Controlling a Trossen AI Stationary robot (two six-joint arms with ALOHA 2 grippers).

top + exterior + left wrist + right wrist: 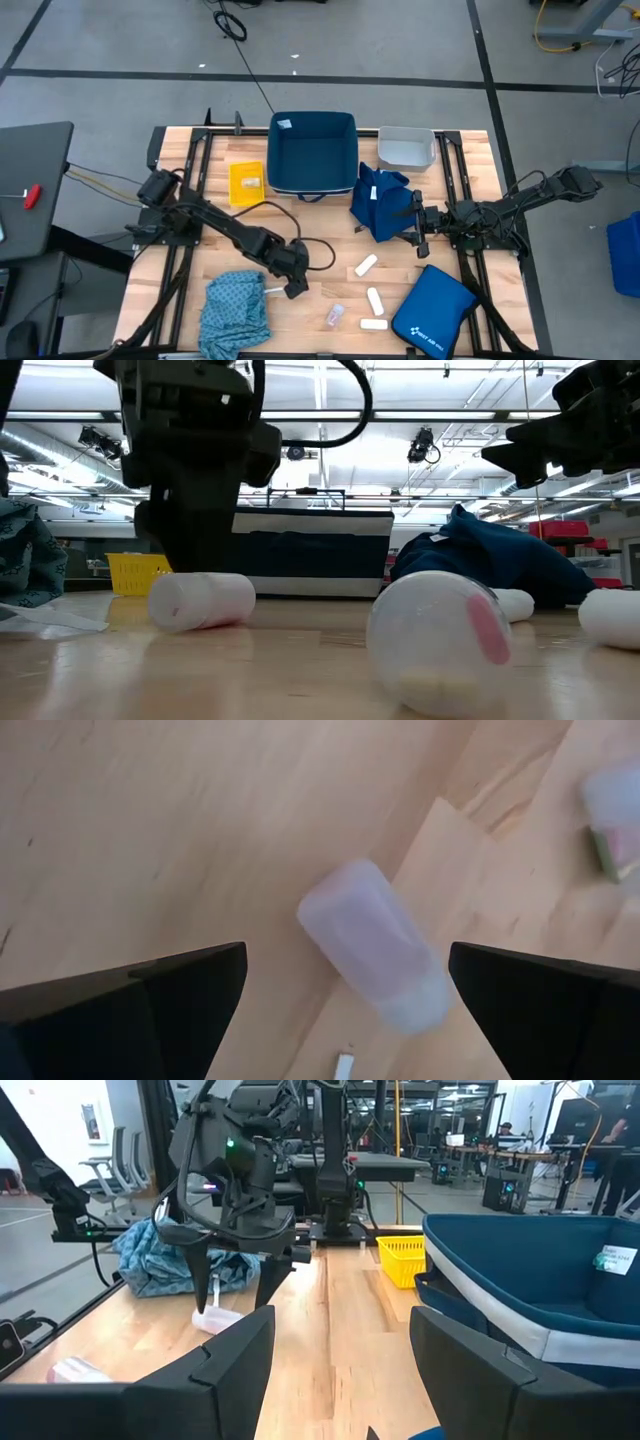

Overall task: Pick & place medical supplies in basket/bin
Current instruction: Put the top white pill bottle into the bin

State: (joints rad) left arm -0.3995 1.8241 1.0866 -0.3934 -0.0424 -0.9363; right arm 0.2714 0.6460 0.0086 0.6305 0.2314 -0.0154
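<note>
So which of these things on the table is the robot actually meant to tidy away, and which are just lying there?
Part of the job:
- clear plastic vials
- white oblong packets
- teal patterned cloth
- dark blue cloth
- large navy tub, small yellow tub, small pale grey tub

Also part of the job:
- flat royal-blue zip pouch

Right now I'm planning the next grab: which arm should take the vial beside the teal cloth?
Left. Its gripper hangs open straight over that vial; the right gripper sits across the table by the dark blue cloth.
</note>
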